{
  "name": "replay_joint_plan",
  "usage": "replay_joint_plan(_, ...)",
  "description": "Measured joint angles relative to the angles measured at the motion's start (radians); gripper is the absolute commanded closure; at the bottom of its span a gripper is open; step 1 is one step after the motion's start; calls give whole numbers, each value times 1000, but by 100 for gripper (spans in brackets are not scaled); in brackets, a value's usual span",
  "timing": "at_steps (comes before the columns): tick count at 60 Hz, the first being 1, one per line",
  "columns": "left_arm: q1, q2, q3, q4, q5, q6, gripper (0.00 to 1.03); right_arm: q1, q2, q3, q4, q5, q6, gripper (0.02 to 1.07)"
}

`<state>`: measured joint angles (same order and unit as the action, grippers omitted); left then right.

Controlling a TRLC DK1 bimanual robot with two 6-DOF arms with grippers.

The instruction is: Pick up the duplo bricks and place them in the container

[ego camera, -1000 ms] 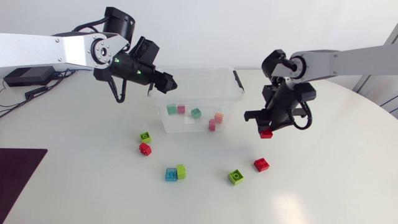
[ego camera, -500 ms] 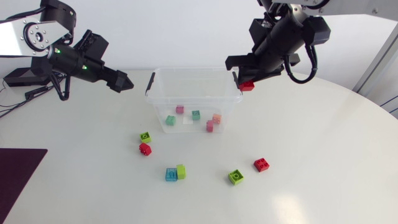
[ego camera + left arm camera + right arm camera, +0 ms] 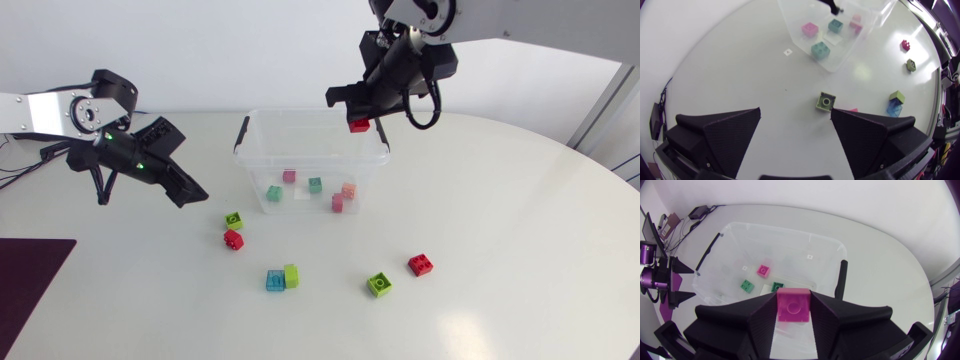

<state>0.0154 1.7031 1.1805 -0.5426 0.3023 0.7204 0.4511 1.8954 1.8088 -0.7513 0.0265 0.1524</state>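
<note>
Head view shows the right gripper [image 3: 358, 121] pinching a red brick [image 3: 359, 126] above the container [image 3: 243, 137] near its far right rim, where a release might clip the edge and bounce out, while the left gripper [image 3: 189, 193] hangs spread.

**Container** [image 3: 300, 112]: top uncovered. Access from above is free over its left and middle. The far right corner of the opening is taken by the right fingers [image 3: 740, 322], clamped on the held red brick [image 3: 359, 125] above the rim. Five bricks lie scattered on its floor with gaps between them.

**Left side:** the left fingers [image 3: 725, 132], spread apart, hang low over the bench [image 3: 520, 230] left of the container, with a gap to its wall.

**Near side:**
- small green brick [image 3: 233, 220] just beside left red brick [image 3: 233, 239]
- blue brick [image 3: 275, 281] touching lime brick [image 3: 291, 275]
- right green brick [image 3: 379, 284] near right red brick [image 3: 421, 264], apart

Passages run between these three pairs.

**Right side:** broad bench room beside the container.

**Near left corner:** dark mat [image 3: 30, 280].
</note>
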Motion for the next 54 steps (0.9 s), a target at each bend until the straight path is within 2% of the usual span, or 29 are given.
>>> replay_joint_plan(4,-6,31,-11,-1,0,26,6,1,34,11,24,0,-8,69)
replay_joint_plan(7,-19,58,-11,2,0,45,6,2,63,29,26,1,-19,51)
replay_joint_plan(8,-25,65,-11,2,0,51,6,3,68,36,26,1,-23,35)
replay_joint_plan(10,-33,72,-11,2,0,59,6,6,82,49,26,5,-27,20)
replay_joint_plan(11,-40,79,-11,2,0,65,6,7,92,59,26,8,-27,16)
replay_joint_plan(12,-45,81,-11,3,0,67,6,9,96,64,26,9,-27,7)
replay_joint_plan(20,-87,110,-11,27,0,82,6,13,100,70,11,16,-33,7)
replay_joint_plan(26,-117,138,-11,37,-1,93,6,14,37,4,15,19,-51,7)
replay_joint_plan(44,-142,187,-11,51,-37,145,7,27,-327,-362,68,-3,-113,7)
replay_joint_plan(54,-142,235,3,55,-51,158,8,-6,-456,-587,98,-35,-156,7)
